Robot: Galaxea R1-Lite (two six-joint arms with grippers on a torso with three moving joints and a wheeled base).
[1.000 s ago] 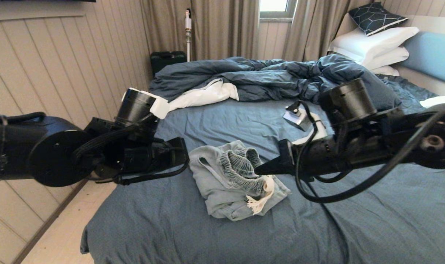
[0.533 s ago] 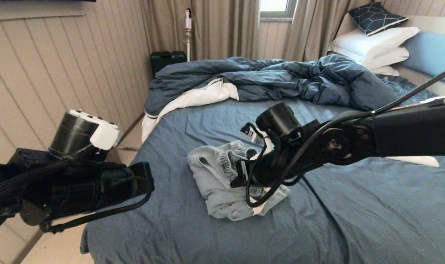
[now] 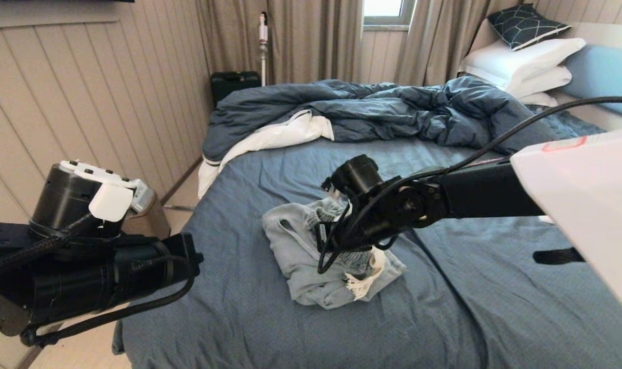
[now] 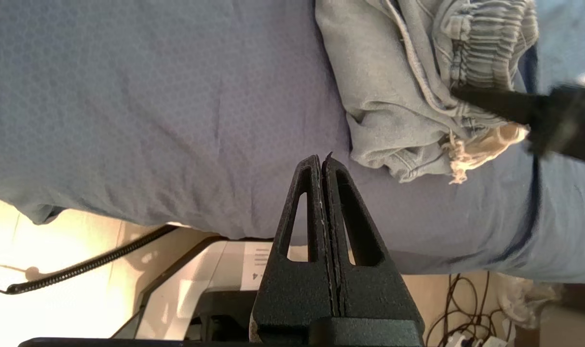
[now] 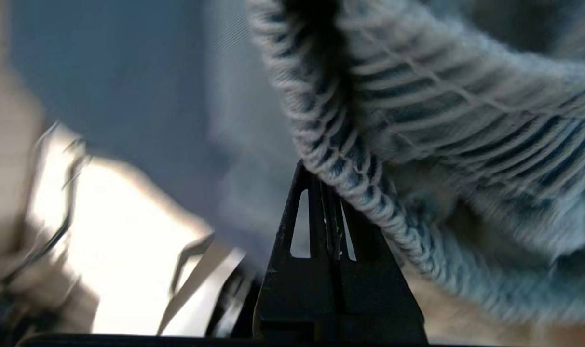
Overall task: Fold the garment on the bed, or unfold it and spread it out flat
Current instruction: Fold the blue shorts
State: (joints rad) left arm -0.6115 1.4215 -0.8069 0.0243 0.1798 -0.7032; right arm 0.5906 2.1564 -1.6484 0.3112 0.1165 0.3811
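Reaching in from the robot's right, the right tool (image 3: 325,245) sits low over the crumpled garment (image 3: 311,256), at its gathered waistband (image 3: 331,215).

- Right tool, state: in its own wrist view the two fingers (image 5: 328,212) are pressed together, tips right against the ribbed elastic edge (image 5: 340,164), which drapes across them. Whether any cloth is pinched between them cannot be told; the edge hides the tips.
- Key relation: the waistband lies directly at and just beyond the tips, and the bulk of the shorts spreads away from the tool toward the near edge of the bed (image 3: 239,318). This is judged the nearer arm by far.
- Left tool (image 4: 323,166): fingers closed flat on each other, holding nothing. It hangs off the robot's left side of the bed, near the mattress edge, well apart from the shorts.
- Garment, appearance: pale light-blue denim shorts in a bunched heap, neither folded nor flat. Waistband is scrunched on top toward the far side; a white tasselled drawstring (image 3: 362,284) trails out at the near right; a seamed panel lies to the left.
- Garment, location: on the slate-blue sheet, mid-bed, well short of the rumpled dark duvet (image 3: 372,110) and the white pillows (image 3: 521,61).
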